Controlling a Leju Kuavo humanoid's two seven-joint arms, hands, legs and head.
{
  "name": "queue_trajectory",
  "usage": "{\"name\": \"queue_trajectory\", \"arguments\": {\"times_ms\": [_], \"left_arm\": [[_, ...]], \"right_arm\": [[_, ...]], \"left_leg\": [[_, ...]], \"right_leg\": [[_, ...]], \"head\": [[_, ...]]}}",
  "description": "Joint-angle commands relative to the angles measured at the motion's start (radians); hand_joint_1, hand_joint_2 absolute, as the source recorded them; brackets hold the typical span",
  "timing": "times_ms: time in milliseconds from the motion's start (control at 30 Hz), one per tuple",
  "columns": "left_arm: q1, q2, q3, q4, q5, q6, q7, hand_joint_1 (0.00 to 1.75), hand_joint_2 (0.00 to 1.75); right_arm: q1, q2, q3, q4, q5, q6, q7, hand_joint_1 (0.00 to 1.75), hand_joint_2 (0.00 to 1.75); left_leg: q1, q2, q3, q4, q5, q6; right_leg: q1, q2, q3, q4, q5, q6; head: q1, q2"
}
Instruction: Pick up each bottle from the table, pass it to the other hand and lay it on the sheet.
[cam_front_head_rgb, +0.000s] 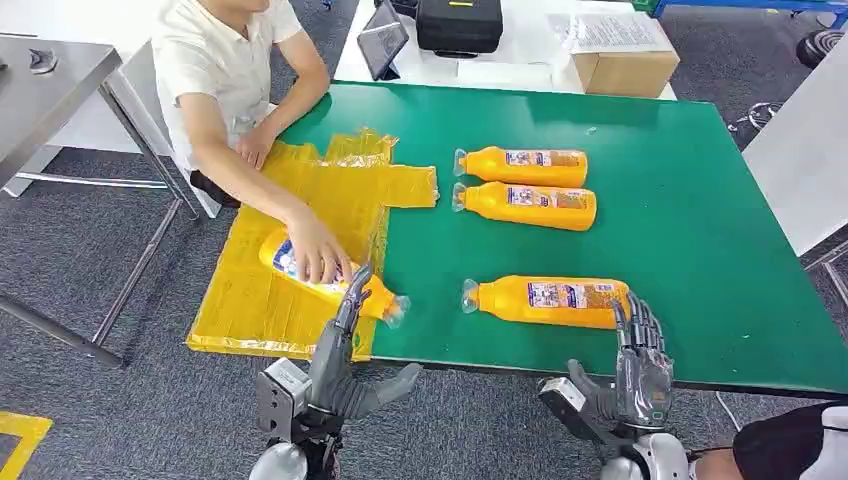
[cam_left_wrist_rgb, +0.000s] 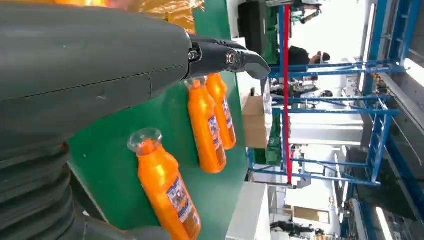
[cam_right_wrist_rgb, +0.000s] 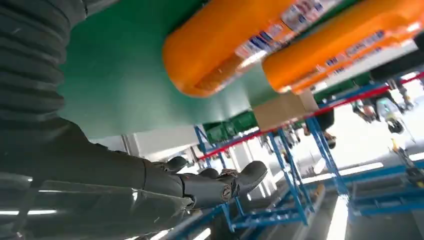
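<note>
left hand (cam_front_head_rgb: 345, 345): my fingers (cam_front_head_rgb: 352, 300) stretched out straight, tips touching the neck end of the bottle on sheet (cam_front_head_rgb: 330, 278), not wrapped round it; hand spread, holding nothing.
right hand (cam_front_head_rgb: 640, 365): raised at counter's near edge, fingers (cam_front_head_rgb: 638, 322) upright and apart, tips just beside the base end of the near bottle (cam_front_head_rgb: 548, 300); I can't tell if they touch; nothing held.
bottle on sheet: orange, lying on its side, clear cap toward the green; a person's hand (cam_front_head_rgb: 317, 250) rests on its body.
yellow sheet (cam_front_head_rgb: 270, 300): crinkled plastic, draped over the counter's left end.
near bottle: on its side on the green counter (cam_front_head_rgb: 700, 200), cap pointing at the sheet, near front edge.
far bottles: upper far bottle (cam_front_head_rgb: 522, 166) and lower far bottle (cam_front_head_rgb: 526, 204) lying side by side, touching or nearly, caps toward sheet, well apart from both my hands.
labels: blue, white and red panels on each bottle; print too small, I can't read any brand.
behind counter: cardboard box (cam_front_head_rgb: 625, 70), black case (cam_front_head_rgb: 459, 24), tablet (cam_front_head_rgb: 382, 45) on a white surface.
</note>
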Motion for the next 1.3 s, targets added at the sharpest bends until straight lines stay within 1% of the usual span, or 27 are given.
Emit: {"name": "queue_trajectory", "arguments": {"times_ms": [33,67,100,133,233,267,333,433,533,600,633,700,733,767,800,833,900,933,967,1033,1167,1200,1300], "left_arm": [[-0.052,0.014,-0.031,0.079,-0.003,0.0,0.003,0.0,1.75],[-0.052,0.01,-0.031,0.086,-0.007,0.005,0.007,0.0,1.75],[-0.053,0.011,-0.037,0.087,0.003,-0.003,0.01,0.0,1.75],[-0.056,0.011,-0.046,0.093,0.005,-0.005,0.01,0.0,1.75],[-0.063,0.003,-0.06,0.11,0.013,-0.008,0.008,0.0,1.75],[-0.063,0.003,-0.06,0.11,0.013,-0.008,0.008,0.0,1.75],[-0.07,-0.001,-0.071,0.12,0.028,-0.012,-0.001,0.0,1.75],[-0.083,-0.006,-0.071,0.129,0.034,0.0,-0.008,0.0,1.75],[-0.093,-0.01,-0.067,0.138,0.043,0.002,-0.004,0.0,1.75],[-0.097,-0.011,-0.066,0.151,0.063,0.002,0.008,0.0,1.75],[-0.098,-0.009,-0.067,0.158,0.071,0.002,0.011,0.0,1.75],[-0.098,-0.005,-0.068,0.164,0.079,0.004,0.013,0.0,1.75],[-0.098,-0.002,-0.069,0.166,0.083,0.006,0.01,0.0,1.75],[-0.099,0.001,-0.072,0.164,0.084,0.007,0.008,0.0,1.75],[-0.099,0.002,-0.073,0.163,0.084,0.006,0.008,0.0,1.75],[-0.098,0.005,-0.074,0.158,0.086,0.007,0.008,0.0,1.75],[-0.098,0.005,-0.073,0.155,0.088,0.01,0.01,0.0,1.75],[-0.097,0.006,-0.073,0.154,0.093,0.01,0.017,0.0,1.75],[-0.097,0.007,-0.074,0.154,0.095,0.01,0.019,0.0,1.75],[-0.097,0.007,-0.074,0.154,0.095,0.01,0.019,0.0,1.75],[-0.097,0.007,-0.074,0.154,0.095,0.01,0.019,0.0,1.75],[-0.097,0.007,-0.074,0.154,0.095,0.01,0.019,0.0,1.75],[-0.104,0.01,-0.084,0.162,0.107,0.005,0.038,0.0,1.75]], "right_arm": [[-0.091,-0.045,0.013,0.202,0.012,-0.002,0.008,0.0,1.75],[-0.096,-0.046,0.011,0.219,0.003,-0.002,0.0,0.0,1.75],[-0.106,-0.05,0.019,0.24,-0.001,-0.002,0.009,0.0,1.75],[-0.12,-0.057,0.024,0.269,-0.013,-0.002,0.014,0.0,1.75],[-0.174,-0.081,0.04,0.361,-0.035,-0.002,0.033,0.0,1.75],[-0.174,-0.081,0.04,0.361,-0.035,-0.002,0.033,0.0,1.75],[-0.214,-0.09,0.038,0.411,-0.008,-0.002,0.027,0.0,1.75],[-0.247,-0.088,0.043,0.437,0.016,-0.002,0.029,0.0,1.75],[-0.267,-0.089,0.048,0.456,0.022,-0.002,0.036,0.0,1.75],[-0.284,-0.094,0.053,0.478,0.025,-0.002,0.042,0.0,1.75],[-0.295,-0.099,0.062,0.505,0.015,-0.002,0.043,0.0,1.75],[-0.295,-0.101,0.06,0.504,0.031,-0.002,0.046,0.0,1.75],[-0.294,-0.1,0.051,0.499,0.048,-0.002,0.045,0.0,1.75],[-0.289,-0.097,0.038,0.479,0.089,-0.002,0.045,0.0,1.75],[-0.289,-0.095,0.034,0.474,0.093,-0.002,0.04,0.0,1.75],[-0.288,-0.088,0.025,0.458,0.119,-0.002,0.035,0.0,1.75],[-0.3,-0.08,0.027,0.47,0.123,-0.002,0.036,0.0,1.75],[-0.315,-0.083,0.036,0.496,0.132,-0.002,0.056,0.0,1.75],[-0.32,-0.084,0.039,0.503,0.134,-0.002,0.063,0.0,1.75],[-0.32,-0.084,0.039,0.503,0.134,-0.002,0.063,0.0,1.75],[-0.32,-0.084,0.039,0.503,0.134,-0.002,0.063,0.0,1.75],[-0.32,-0.084,0.039,0.503,0.134,-0.002,0.063,0.0,1.75],[-0.34,-0.106,0.053,0.544,0.166,-0.002,0.105,0.0,1.75]], "left_leg": [[0.001,0.001,0.005,-0.002,-0.001,-0.002],[0.001,0.001,0.006,-0.002,-0.002,-0.002],[0.001,0.001,0.003,-0.001,-0.001,-0.001],[0.001,0.001,0.006,-0.002,-0.002,-0.002],[0.001,0.002,0.004,-0.001,-0.001,-0.001],[0.001,0.001,0.003,-0.001,0.0,-0.001],[0.001,0.001,0.005,-0.001,-0.001,-0.002],[0.001,0.002,0.003,-0.001,-0.001,-0.001],[0.001,0.002,0.005,-0.001,-0.001,-0.002],[0.0,0.001,0.002,-0.001,0.0,-0.001],[0.001,0.002,0.005,-0.001,-0.001,-0.002],[0.001,0.001,0.003,-0.001,0.0,-0.001],[0.001,0.002,0.005,-0.001,-0.001,-0.001],[0.001,0.001,0.004,-0.001,-0.001,-0.001],[0.0,0.0,0.003,-0.001,0.0,-0.001],[0.0,0.0,0.005,-0.001,-0.001,-0.002],[0.001,0.001,0.006,-0.001,-0.001,-0.002],[0.001,0.002,0.008,-0.002,-0.002,-0.003],[0.0,0.002,0.003,0.0,-0.001,-0.001],[0.001,0.002,0.005,-0.001,-0.001,-0.002],[0.001,0.001,0.001,0.0,0.0,-0.001],[0.001,0.001,0.003,-0.001,-0.001,-0.001],[0.0,0.001,0.002,-0.001,0.0,-0.001]], "right_leg": [[0.001,0.001,0.006,-0.002,-0.001,-0.002],[0.001,0.002,0.006,-0.003,-0.001,-0.002],[0.001,0.001,0.003,-0.001,0.0,-0.001],[0.001,0.001,0.005,-0.002,-0.001,-0.002],[0.001,0.002,0.003,-0.002,0.0,-0.001],[0.001,0.002,0.003,-0.002,0.0,-0.001],[0.001,0.001,0.005,-0.002,0.0,-0.002],[0.001,0.003,0.003,-0.001,0.0,-0.002],[0.001,0.003,0.005,-0.001,-0.001,-0.002],[0.0,0.002,0.002,-0.001,0.0,-0.001],[0.001,0.002,0.004,-0.001,0.0,-0.002],[0.001,0.001,0.003,-0.001,0.0,-0.001],[0.001,0.002,0.005,-0.002,0.0,-0.002],[0.001,0.001,0.004,-0.001,0.0,-0.001],[0.0,0.001,0.003,-0.001,0.0,-0.001],[0.0,0.001,0.005,-0.001,-0.001,-0.002],[0.001,0.002,0.006,-0.001,-0.001,-0.002],[0.001,0.003,0.007,-0.002,-0.001,-0.003],[0.001,0.002,0.003,-0.001,0.0,-0.001],[0.001,0.003,0.005,-0.001,-0.001,-0.002],[0.001,0.001,0.001,-0.001,0.0,-0.001],[0.001,0.002,0.003,-0.001,0.0,-0.002],[0.0,0.001,0.002,-0.001,0.0,-0.001]], "head": [[0.0,0.0],[0.0,0.0],[0.0,0.0],[0.0,0.0],[0.0,0.0],[0.0,0.0],[0.0,0.0],[0.0,0.0],[0.0,0.0],[0.0,0.0],[0.0,0.0],[0.0,0.0],[0.0,0.0],[0.0,0.0],[0.0,0.0],[0.0,0.0],[0.0,0.0],[0.0,0.0],[0.0,0.0],[0.0,0.0],[0.0,0.0],[0.0,0.0],[0.0,0.0]]}}
